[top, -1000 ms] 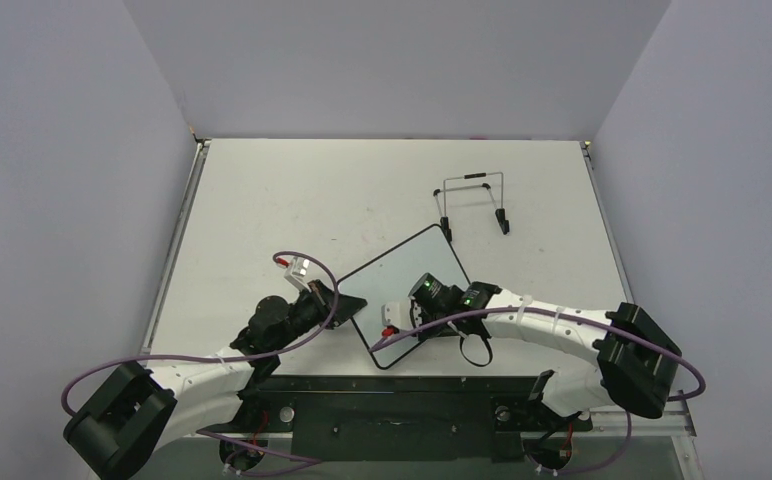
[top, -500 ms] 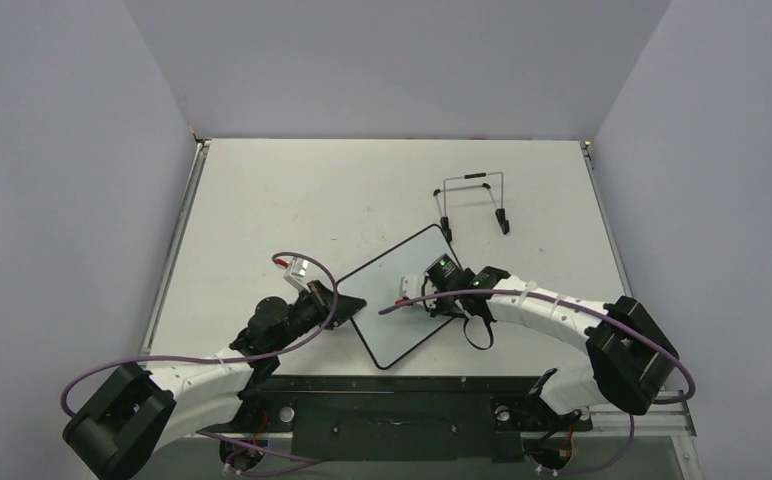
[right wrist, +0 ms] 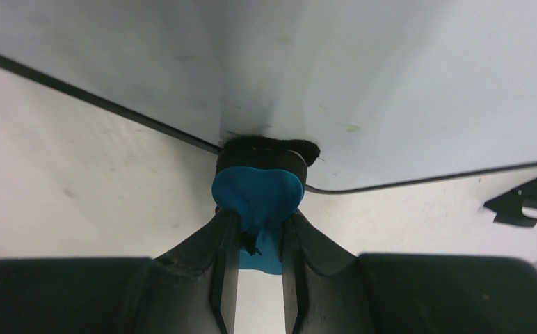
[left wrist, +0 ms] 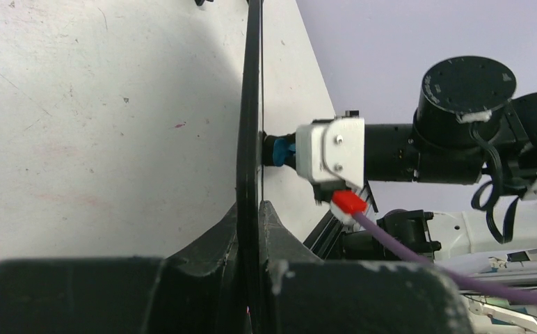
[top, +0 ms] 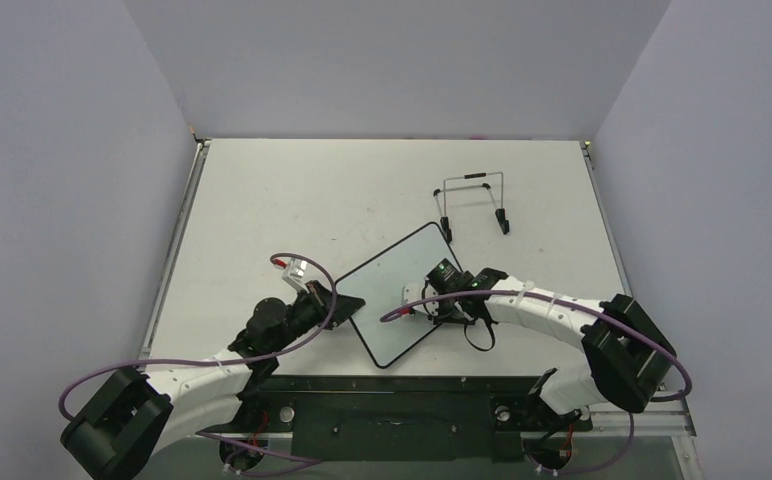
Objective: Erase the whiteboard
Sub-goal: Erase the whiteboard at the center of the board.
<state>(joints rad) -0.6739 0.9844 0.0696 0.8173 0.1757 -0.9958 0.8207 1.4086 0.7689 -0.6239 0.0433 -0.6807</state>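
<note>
Held a blue eraser (right wrist: 257,195) tight in the right pincer (right wrist: 255,240), closed on it. Pressed the eraser's black felt side against the whiteboard (right wrist: 391,83). Slid up from the near corner of the board toward its middle in the last second, still moving. Pinched the board's black rim in the left pincer (left wrist: 252,216), closed hard on it, at the left corner. Kept the board in the same place all that time, so no slipping under the push. Lay turned at a slant near the front of the table (top: 312,190), between the two arms. Showed only tiny faint specks on the white face near the eraser; no clear writing seen. Looked like wiping well under way: near part likely done, far part likely next. Needed a steady hold on the left, or the board could twist. Stood at the back, right by the board's far corner, a wire stand (top: 472,200), not touched.
</note>
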